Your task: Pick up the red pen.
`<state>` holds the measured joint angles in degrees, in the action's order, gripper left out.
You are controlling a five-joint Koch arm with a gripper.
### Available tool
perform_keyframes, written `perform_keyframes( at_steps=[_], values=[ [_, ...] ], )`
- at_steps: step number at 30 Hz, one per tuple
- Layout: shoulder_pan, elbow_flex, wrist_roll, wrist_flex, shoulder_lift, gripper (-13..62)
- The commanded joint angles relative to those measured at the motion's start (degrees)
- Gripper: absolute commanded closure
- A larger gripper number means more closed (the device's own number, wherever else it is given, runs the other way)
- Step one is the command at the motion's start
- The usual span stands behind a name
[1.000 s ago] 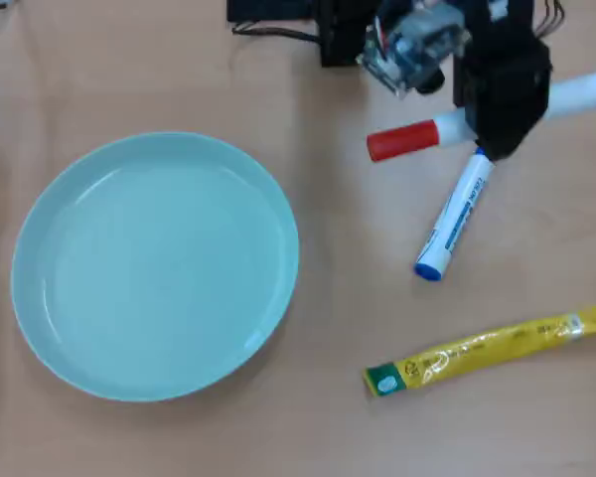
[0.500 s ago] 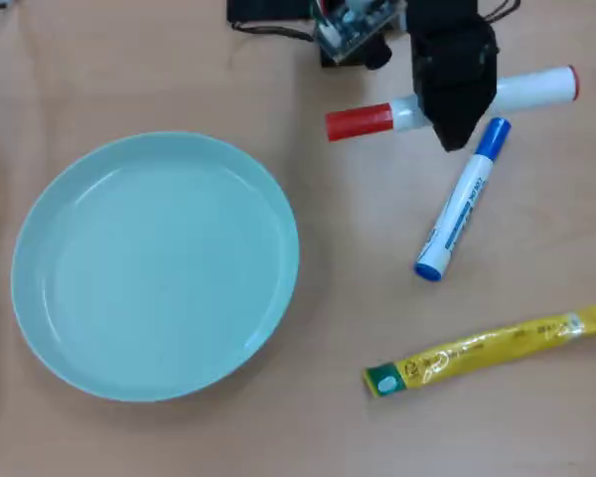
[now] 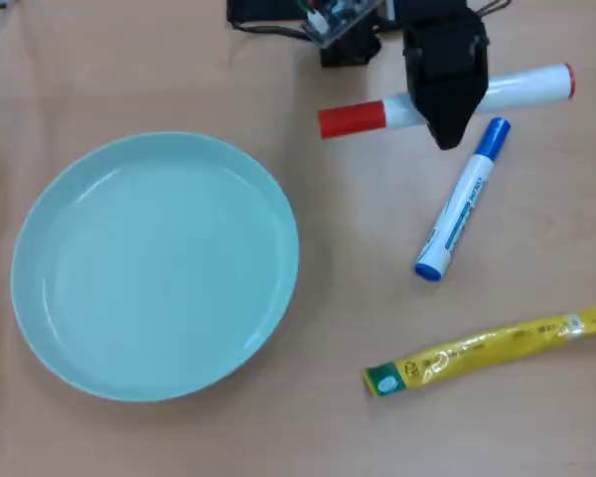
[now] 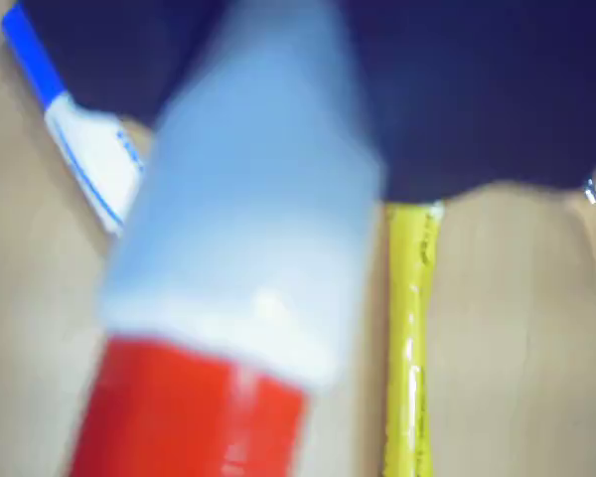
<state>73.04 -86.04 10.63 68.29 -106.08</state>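
Note:
The red pen [image 3: 517, 89], a thick white marker with a red cap [image 3: 351, 119], lies across the top right of the overhead view, held at mid-barrel by my black gripper [image 3: 445, 127], which is shut on it. It appears lifted off the table. In the wrist view the red pen [image 4: 248, 258] fills the frame, blurred, red cap toward the bottom, with the dark gripper body above it.
A blue-capped white marker [image 3: 462, 204] lies just below the gripper, and a flat yellow tube [image 3: 487, 353] with a green tip lies lower right. A large pale green plate [image 3: 40, 328] fills the left half. The arm's base and cables [image 3: 308, 20] sit at the top edge.
My gripper has carried the red pen up and to the left, off the blue marker's cap. The blue marker, tube and plate stayed put.

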Motion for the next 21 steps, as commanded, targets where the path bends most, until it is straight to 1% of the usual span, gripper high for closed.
perform_keyframes(
  at_steps=[1,21],
  values=[
    [0.0,2.0,0.1,-4.7,-2.7,55.9],
    [-0.4,1.8,0.5,-4.7,-2.9,55.9]
  ],
)
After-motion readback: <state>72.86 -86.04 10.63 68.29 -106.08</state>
